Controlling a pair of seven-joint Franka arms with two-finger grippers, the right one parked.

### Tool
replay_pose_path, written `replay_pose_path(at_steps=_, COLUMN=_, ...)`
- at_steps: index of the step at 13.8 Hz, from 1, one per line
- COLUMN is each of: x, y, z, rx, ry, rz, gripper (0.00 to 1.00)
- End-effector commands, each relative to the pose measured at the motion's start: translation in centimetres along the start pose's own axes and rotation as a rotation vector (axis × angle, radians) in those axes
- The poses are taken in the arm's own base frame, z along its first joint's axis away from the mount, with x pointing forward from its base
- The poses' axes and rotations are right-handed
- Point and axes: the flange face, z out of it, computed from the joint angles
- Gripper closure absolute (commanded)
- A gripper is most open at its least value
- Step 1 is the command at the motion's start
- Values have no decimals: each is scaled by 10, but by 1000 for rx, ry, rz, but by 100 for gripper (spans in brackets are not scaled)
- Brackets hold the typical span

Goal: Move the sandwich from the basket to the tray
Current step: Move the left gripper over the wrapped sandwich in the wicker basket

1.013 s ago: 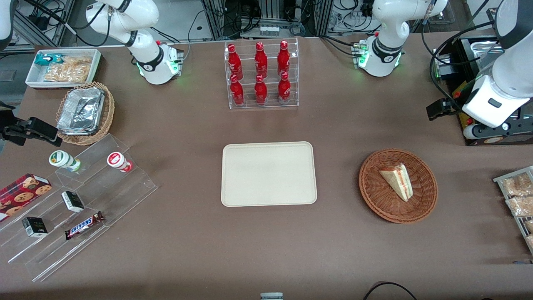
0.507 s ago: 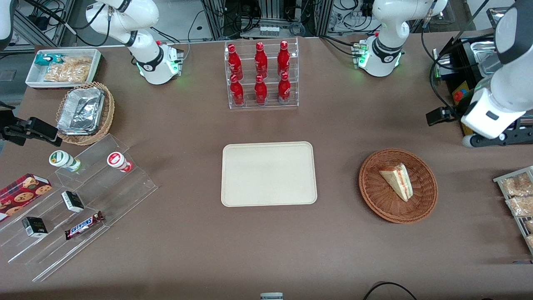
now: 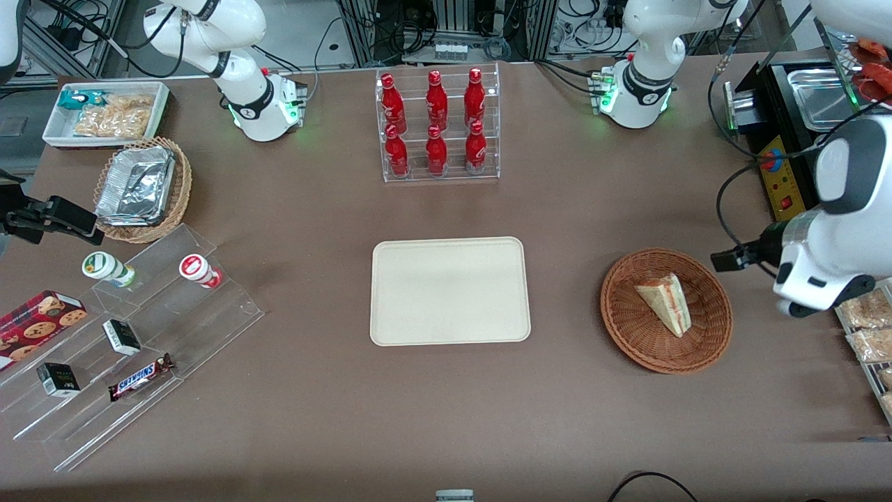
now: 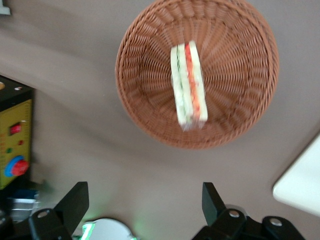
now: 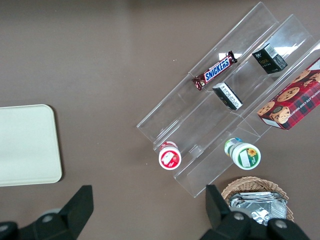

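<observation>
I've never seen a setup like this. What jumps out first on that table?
Probably the sandwich, lying alone in a round wicker basket toward the working arm's end of the table. Beside it, mid-table, sits a bare cream tray. The gripper hangs open above the table next to the basket.

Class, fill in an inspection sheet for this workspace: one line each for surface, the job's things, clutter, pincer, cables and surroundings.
Surface: brown table, flat, no spills seen.
Job's things: sandwich lies in the basket; tray bears nothing and sits toward the parked arm's end from the basket.
Clutter: rack of red bottles, clear stepped shelves with a Snickers bar, foil container, snack bags.
Pincer: left arm's pincer open, holding nothing, apart from the basket on its working-arm side.
Cables: black cable at the table edge nearest the front camera.
Surroundings: control box with red button.
</observation>
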Motion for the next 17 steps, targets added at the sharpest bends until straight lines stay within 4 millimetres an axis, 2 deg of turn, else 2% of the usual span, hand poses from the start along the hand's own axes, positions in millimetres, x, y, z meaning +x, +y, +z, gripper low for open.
replay_pose_path(at_steps=1, x=6, y=11, z=33, rx=-18, ry=35, rz=-88, gripper=0)
replay_pose_path(at_steps=6, x=24, y=32, z=88, rx=-41, ry=37, rz=-178, gripper=0)
replay_pose_path(at_steps=9, x=38, y=42, z=114, rx=-67, ry=38, rz=-209, gripper=0)
replay_pose_path(at_steps=11, x=42, y=45, z=137, rx=-73, ry=36, rz=-212, gripper=0)
replay_pose_path(at_steps=13, x=37, y=48, z=169, rx=-95, ry=62, rz=-225, gripper=0)
replay_pose_path(at_steps=14, x=35, y=49, z=176, rx=-103, ry=71, rz=-231, gripper=0)
replay_pose_path(at_steps=17, x=34, y=51, z=180, rx=-102, ry=66, rz=-238, gripper=0)
